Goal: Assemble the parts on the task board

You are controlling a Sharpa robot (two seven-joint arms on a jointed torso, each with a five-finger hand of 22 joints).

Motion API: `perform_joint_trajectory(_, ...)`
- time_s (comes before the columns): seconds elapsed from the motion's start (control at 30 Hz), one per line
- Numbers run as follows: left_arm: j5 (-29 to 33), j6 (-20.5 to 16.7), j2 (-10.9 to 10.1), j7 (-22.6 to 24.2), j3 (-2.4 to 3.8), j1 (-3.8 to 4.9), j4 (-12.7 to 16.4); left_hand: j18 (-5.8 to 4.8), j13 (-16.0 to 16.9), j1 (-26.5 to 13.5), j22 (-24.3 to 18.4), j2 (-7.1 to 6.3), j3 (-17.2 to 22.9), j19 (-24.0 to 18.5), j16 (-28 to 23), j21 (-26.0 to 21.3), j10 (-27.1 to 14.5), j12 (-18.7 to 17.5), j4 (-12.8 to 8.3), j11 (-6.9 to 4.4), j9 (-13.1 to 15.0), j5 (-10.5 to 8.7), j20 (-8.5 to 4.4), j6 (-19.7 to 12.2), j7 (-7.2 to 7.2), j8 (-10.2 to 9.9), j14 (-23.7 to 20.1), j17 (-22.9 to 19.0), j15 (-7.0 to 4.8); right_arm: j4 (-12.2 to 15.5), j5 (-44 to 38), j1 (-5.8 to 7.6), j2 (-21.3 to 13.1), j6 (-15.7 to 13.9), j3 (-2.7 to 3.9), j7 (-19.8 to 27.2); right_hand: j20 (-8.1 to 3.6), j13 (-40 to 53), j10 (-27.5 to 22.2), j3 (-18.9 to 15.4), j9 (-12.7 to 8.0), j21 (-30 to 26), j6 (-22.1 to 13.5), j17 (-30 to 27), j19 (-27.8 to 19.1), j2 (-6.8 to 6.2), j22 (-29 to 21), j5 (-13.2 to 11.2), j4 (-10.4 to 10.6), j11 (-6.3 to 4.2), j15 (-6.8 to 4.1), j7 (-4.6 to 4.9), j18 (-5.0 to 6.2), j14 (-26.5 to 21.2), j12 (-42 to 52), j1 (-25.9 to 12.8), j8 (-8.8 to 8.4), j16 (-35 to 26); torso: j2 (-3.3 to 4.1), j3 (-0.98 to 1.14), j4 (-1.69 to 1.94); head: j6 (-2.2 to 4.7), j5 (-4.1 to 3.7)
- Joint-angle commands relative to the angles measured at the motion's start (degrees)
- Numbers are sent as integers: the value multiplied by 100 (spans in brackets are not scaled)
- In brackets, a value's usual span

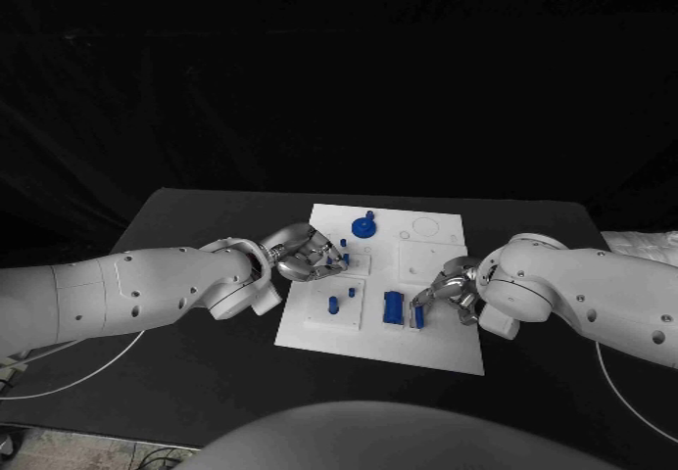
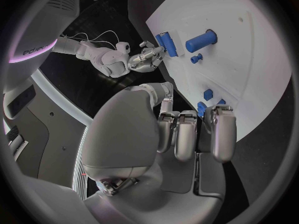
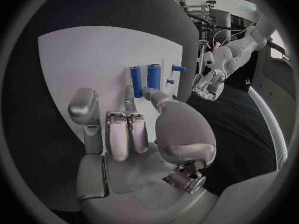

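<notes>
The white task board (image 1: 431,257) lies mid-table. My left hand (image 1: 303,255) is at the board's left edge with its fingers (image 2: 187,132) curled over small blue parts (image 2: 202,107); whether it holds one is hidden. Another small blue part (image 2: 208,94) stands just past them. My right hand (image 1: 450,292) is at the board's right side. Its thumb and one finger (image 3: 129,94) are nearly closed, with their tips at one of two upright blue blocks (image 3: 145,75), also seen on the board (image 1: 396,305). A blue round knob part (image 1: 364,227) stands at the board's far side.
Two short blue pegs (image 1: 341,299) stand in the board's near left area. A white cable (image 1: 85,367) runs over the black table (image 1: 212,220) under my left arm. White cloth (image 1: 648,243) lies at the table's far right.
</notes>
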Motion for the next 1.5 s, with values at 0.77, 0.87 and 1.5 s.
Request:
perform_joint_trajectory(0.77,-63,136,23,-23,3,-1,1,-15,1428,83,1355,2,25,161,14,-8,537,-11,-32,7,8,17,-1,-23,-18,35,592,1510,-7,-15,-136,-7,-6,223,-1,-13,31,1509,597,-241,-128,-161,-18,1280,-34,51,617,-963,273,87,62,55,123,483,22,-281,-180,-78,1,1,0,-1,11)
perform_joint_trajectory(0.87,-65,140,21,-27,3,-1,1,-15,1428,83,1355,2,25,161,14,-8,537,-11,-32,7,8,17,-1,-23,-18,35,592,1510,-7,-19,-128,-8,-9,194,-1,-10,34,1509,597,-276,-140,-174,-10,1275,-31,59,616,-1062,316,90,64,58,124,481,22,-309,-194,-82,0,1,0,-1,14)
perform_joint_trajectory(1.5,-72,159,4,-42,3,-1,16,-15,1428,83,1355,2,25,161,14,-8,537,-11,-32,7,8,17,-1,-23,-18,35,592,1510,-7,187,38,-14,-246,-179,0,192,37,1509,597,-540,-170,-202,63,1276,6,18,626,-1557,617,93,66,60,124,485,22,-548,-225,-79,2,3,3,-1,53)
